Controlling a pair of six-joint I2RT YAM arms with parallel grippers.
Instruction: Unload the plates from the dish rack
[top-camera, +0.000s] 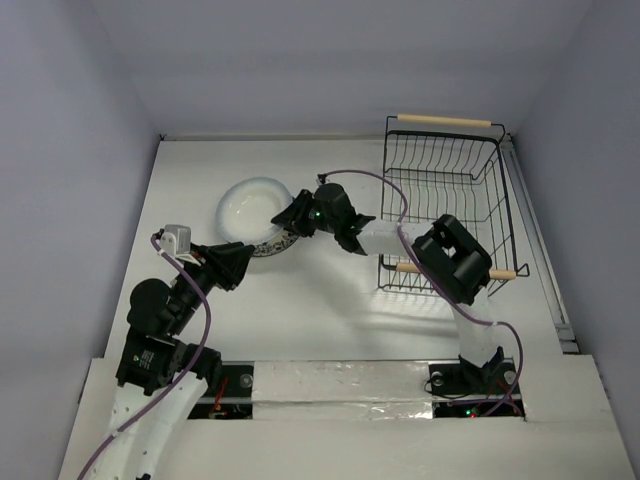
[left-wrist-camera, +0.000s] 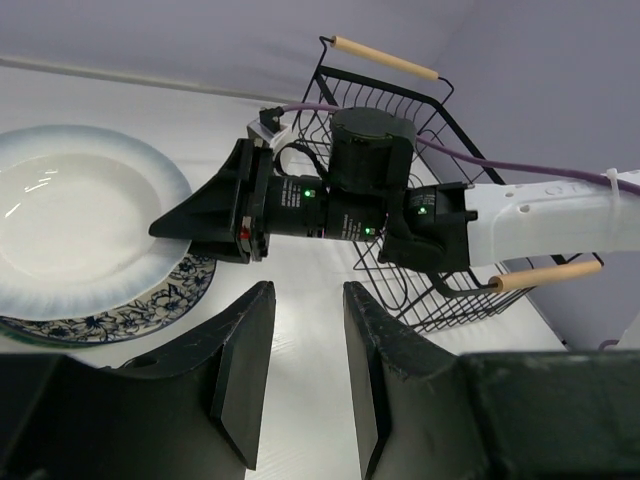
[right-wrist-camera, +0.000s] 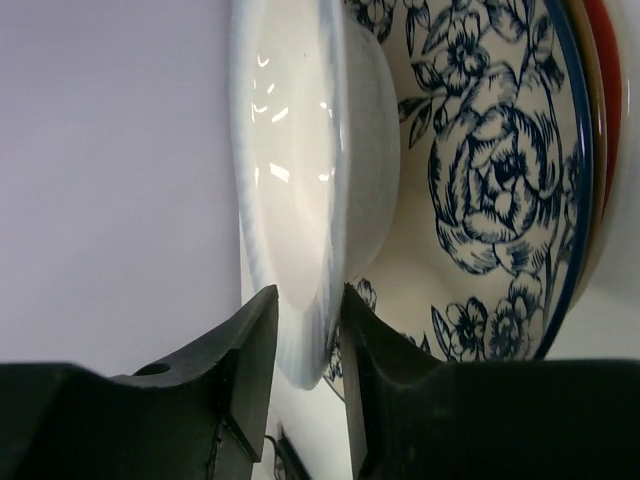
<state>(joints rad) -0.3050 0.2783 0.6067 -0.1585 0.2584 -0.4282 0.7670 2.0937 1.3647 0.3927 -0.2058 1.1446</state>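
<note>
Right end effector (right-wrist-camera: 310, 300) straddles the rim of the plain white plate (right-wrist-camera: 290, 160) atop the stack (right-wrist-camera: 490, 200), holding that side up.

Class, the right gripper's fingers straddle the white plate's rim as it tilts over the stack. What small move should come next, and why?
Probably lower the white plate flat, then spread the right gripper a little wider and draw it straight back off the rim. The white plate is tilted, its gripped side held up off the blue-patterned plate, and the dish rack shows no plates, so only this plate needs holding until it lies flat.
</note>
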